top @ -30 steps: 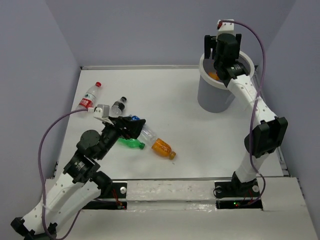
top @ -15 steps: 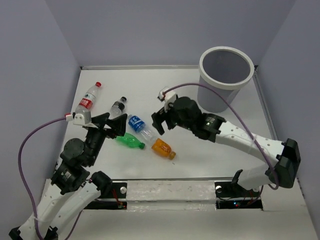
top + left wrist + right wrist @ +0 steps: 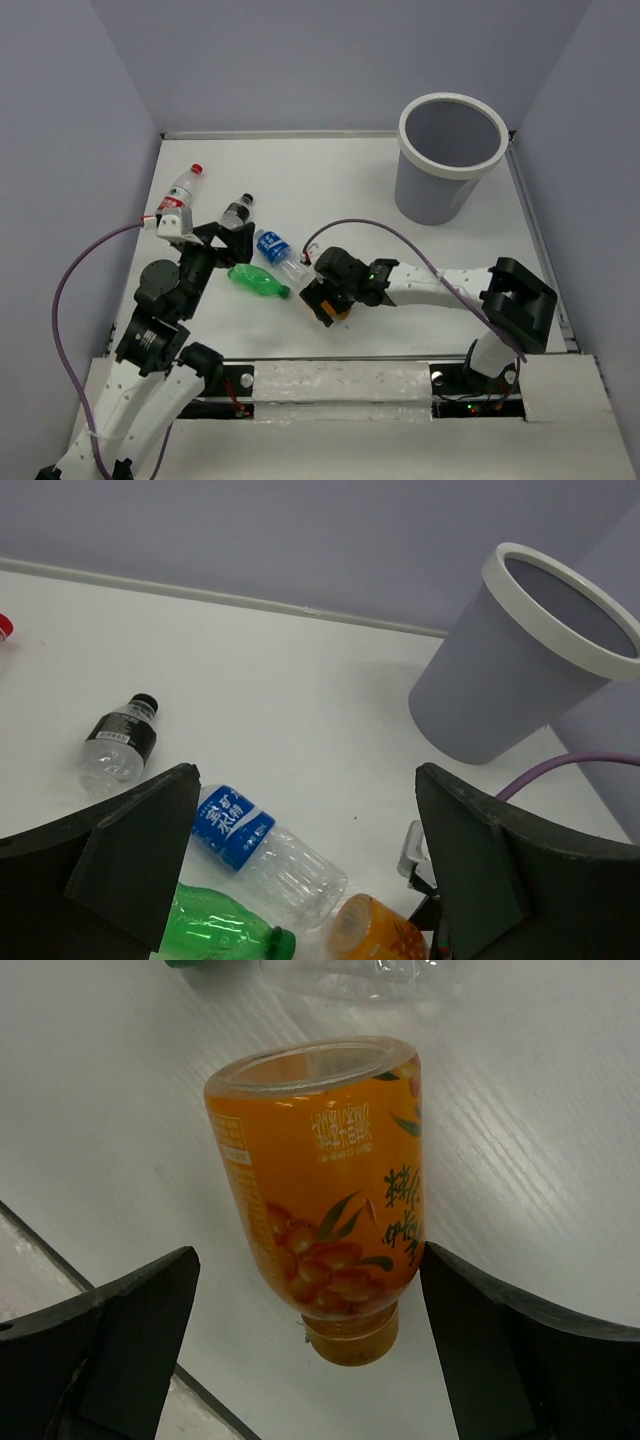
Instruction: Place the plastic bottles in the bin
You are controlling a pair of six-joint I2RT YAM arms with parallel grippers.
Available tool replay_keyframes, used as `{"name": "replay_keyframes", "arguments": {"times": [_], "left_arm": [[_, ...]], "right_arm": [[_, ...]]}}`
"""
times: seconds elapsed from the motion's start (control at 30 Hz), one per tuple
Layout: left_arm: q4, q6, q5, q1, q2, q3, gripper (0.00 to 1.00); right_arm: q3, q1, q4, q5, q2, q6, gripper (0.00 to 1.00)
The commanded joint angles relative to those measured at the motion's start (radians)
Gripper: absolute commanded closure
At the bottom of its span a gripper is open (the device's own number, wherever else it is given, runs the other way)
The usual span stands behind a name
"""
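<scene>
Right gripper (image 3: pixel 308 1260) straddling orange bottle (image 3: pixel 325 1200), not closed yet.

Jaws spread wide, one finger on either side of the bottle with a gap on each, nothing gripped. The bottle lies on its side on the table (image 3: pixel 380 200), well left of the bin (image 3: pixel 432 198) and nearer the arm bases, cap away from the wrist camera. Green bottle (image 3: pixel 255 281) and blue-label bottle (image 3: pixel 275 250) lie just beyond it, further from the bin. Left gripper (image 3: pixel 305 830) is held up to the left of those two, also wide open and empty. Bottle looks rigid, round, with a glossy sleeve, so probably slippery. Likely light, but I can't tell if it's full. I'd close across the mid-body label, not the neck or cap.
</scene>
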Motion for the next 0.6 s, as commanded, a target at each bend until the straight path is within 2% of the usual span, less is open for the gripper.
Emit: {"name": "replay_keyframes", "arguments": {"times": [0.0,0.1,0.23,0.33,0.57], "left_arm": [[0.06,0.018,0.066,0.021,0.014,-0.007,0.01],[0.062,0.018,0.077,0.03,0.024,-0.007,0.01],[0.066,0.028,0.083,0.038,0.027,-0.007,0.01],[0.074,0.029,0.105,0.052,0.038,-0.008,0.01],[0.075,0.031,0.116,0.061,0.044,-0.01,0.01]], "right_arm": [[0.012,0.0,0.088,-0.029,0.072,0.001,0.05],[0.023,0.0,0.09,0.029,0.112,0.002,0.07],[-0.009,0.0,0.083,0.062,0.045,0.01,0.38],[-0.04,0.0,0.051,0.05,-0.058,0.02,0.53],[-0.012,0.009,-0.189,0.125,-0.333,0.086,0.57]]}}
